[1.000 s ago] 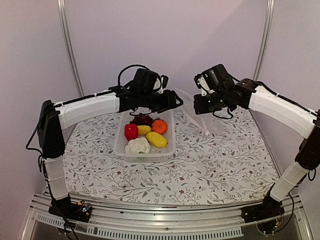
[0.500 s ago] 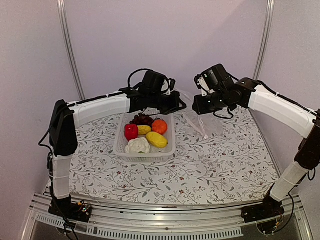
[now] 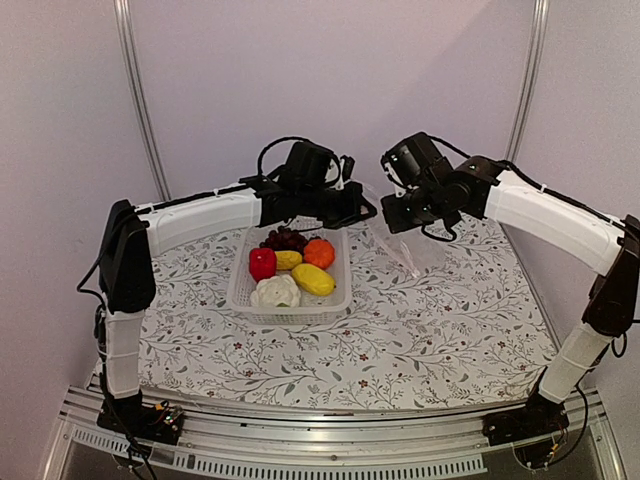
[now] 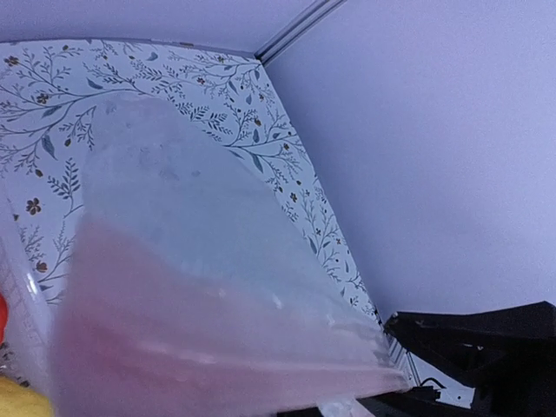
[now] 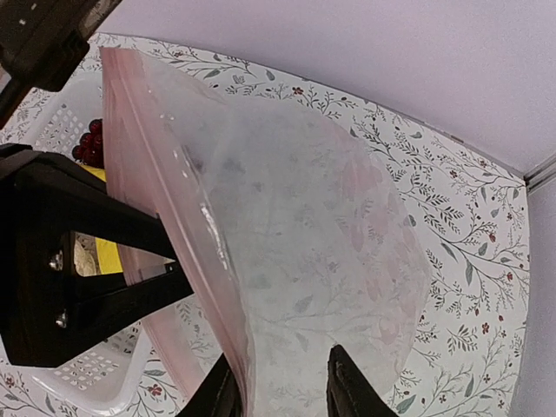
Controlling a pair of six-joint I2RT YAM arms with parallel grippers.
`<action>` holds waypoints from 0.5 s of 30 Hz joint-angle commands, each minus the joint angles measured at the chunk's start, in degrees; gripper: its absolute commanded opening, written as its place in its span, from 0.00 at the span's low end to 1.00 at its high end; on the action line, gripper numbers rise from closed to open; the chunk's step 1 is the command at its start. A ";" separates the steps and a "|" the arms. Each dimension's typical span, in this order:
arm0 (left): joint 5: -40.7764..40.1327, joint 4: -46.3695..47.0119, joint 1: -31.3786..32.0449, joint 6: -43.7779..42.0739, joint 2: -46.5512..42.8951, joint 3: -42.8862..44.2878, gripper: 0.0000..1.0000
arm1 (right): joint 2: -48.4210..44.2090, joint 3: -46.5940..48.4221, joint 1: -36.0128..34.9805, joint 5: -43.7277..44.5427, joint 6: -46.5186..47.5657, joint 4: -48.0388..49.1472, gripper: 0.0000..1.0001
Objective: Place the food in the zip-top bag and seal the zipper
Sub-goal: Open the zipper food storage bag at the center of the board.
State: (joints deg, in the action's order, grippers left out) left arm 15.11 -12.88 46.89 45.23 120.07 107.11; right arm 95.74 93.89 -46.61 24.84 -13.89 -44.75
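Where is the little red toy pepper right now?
In the top view, the red toy pepper sits in the white perforated plastic basket, on its left side, beside a yellow oblong piece and behind the white cauliflower.

Place: a robot test cell in a lab.
Walls: plain pale panels (image 3: pixel 330 70) between metal posts (image 3: pixel 137 90).
Mounting: left arm (image 3: pixel 190 215) and right arm (image 3: pixel 550 210) bolted to an aluminium rail (image 3: pixel 330 440).
Counter (image 3: pixel 420 330): floral-patterned cover, with toy food (image 3: pixel 290 265) in a white basket (image 3: pixel 239 288).
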 commanded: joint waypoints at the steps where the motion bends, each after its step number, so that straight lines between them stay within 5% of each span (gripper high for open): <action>1: 0.49 0.91 0.80 -1.02 -1.41 1.30 0.00 | 2.77 3.12 -2.18 3.34 2.19 -0.99 0.35; 15: -1.84 1.03 0.36 0.18 -2.45 0.72 0.00 | 2.78 3.87 -3.06 -1.32 0.03 -0.10 0.50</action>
State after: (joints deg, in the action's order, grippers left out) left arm 14.57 -12.71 46.89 45.06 120.01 107.11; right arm 98.67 95.77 -48.77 26.00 -12.62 -45.04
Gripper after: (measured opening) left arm 0.004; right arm 0.468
